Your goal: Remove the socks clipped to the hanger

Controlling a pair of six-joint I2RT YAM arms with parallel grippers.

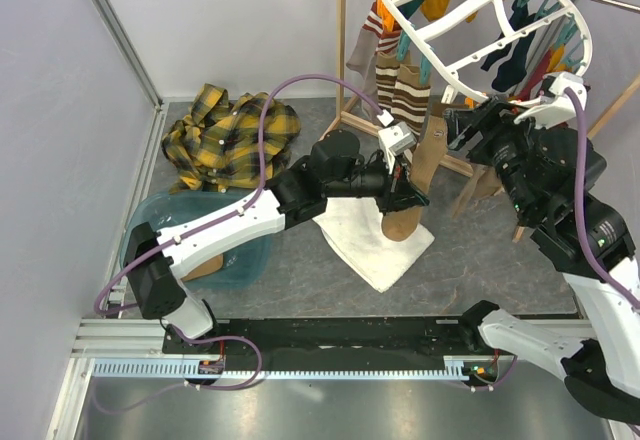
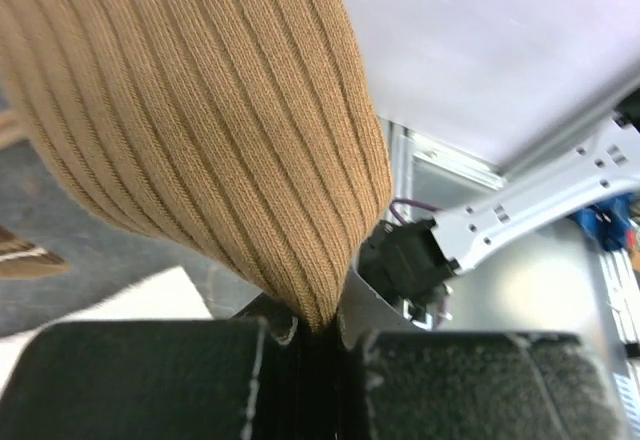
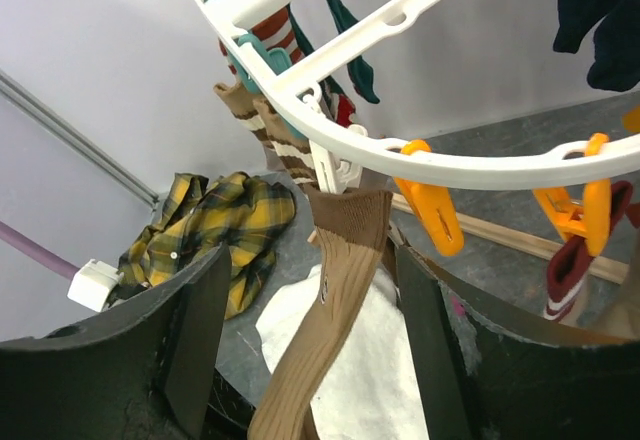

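Tension seems the aim: our left gripper (image 2: 318, 335) clamps the tan sock (image 2: 200, 110) low down. Our right gripper (image 3: 310, 330) gapes open facing its cuff, under the hanger's (image 3: 480, 165) white clip (image 3: 328, 160).

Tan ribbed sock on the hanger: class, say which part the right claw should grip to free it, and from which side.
Probably grip the cuff of the tan sock just under its white clip, coming in level from the robot's side. The cuff hangs as a flat band inside the open right claw, while the left claw pinches the lower end.
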